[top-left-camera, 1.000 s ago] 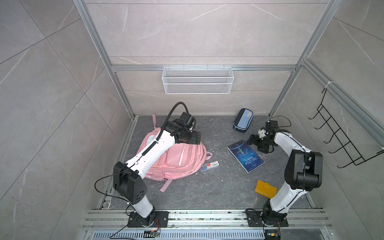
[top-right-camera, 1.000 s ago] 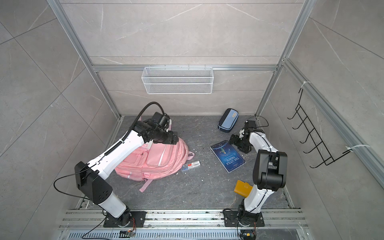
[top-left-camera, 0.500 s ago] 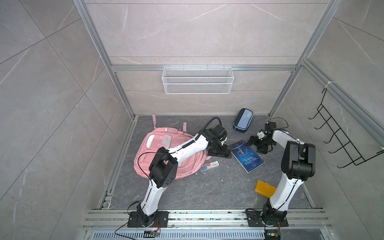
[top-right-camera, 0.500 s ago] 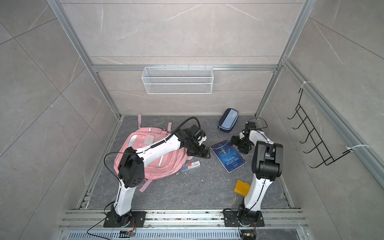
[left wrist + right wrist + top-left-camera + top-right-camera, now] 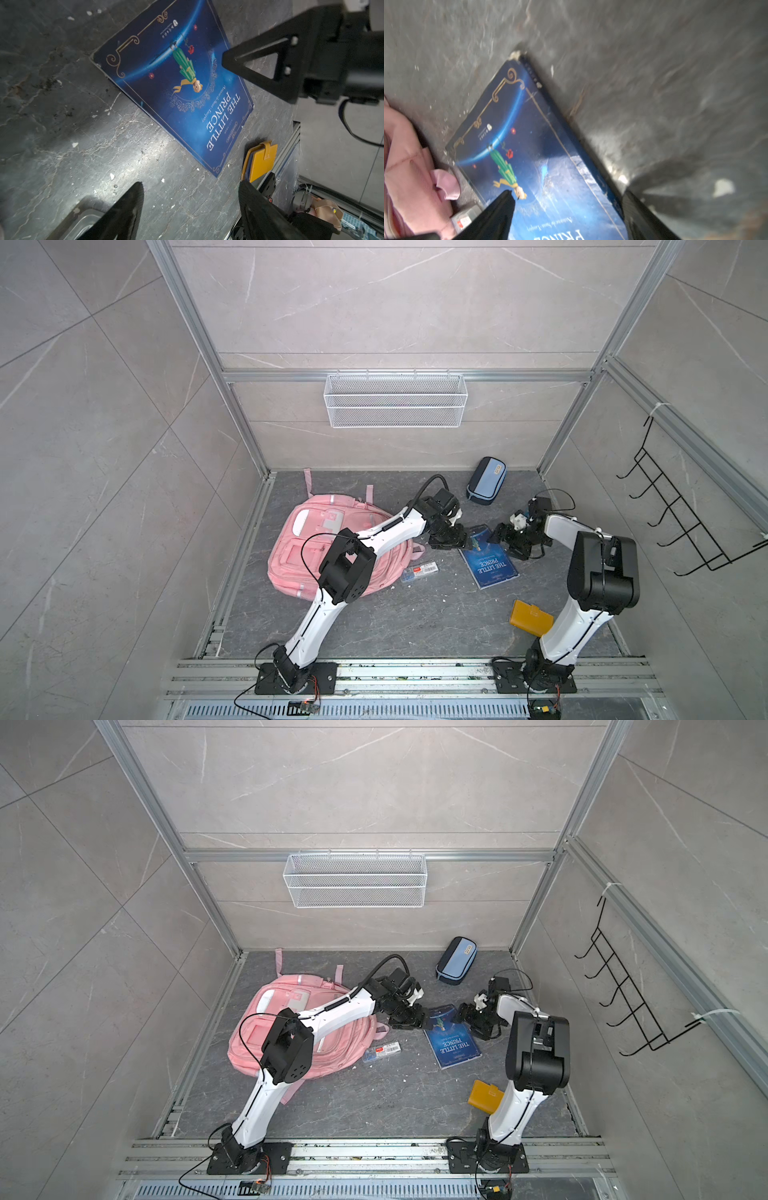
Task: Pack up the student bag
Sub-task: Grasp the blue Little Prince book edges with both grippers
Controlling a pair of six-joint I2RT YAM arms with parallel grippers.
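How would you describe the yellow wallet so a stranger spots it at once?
On the grey floor, find the right arm's white lower link. The wallet lies beside it, nearer the arm's base than the blue book. It alone is mustard yellow, with a strap.

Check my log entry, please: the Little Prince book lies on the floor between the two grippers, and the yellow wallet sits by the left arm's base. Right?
Wrong arm: both top views show the yellow wallet by the right arm's base. The book does lie on the floor between the left gripper and the right gripper.
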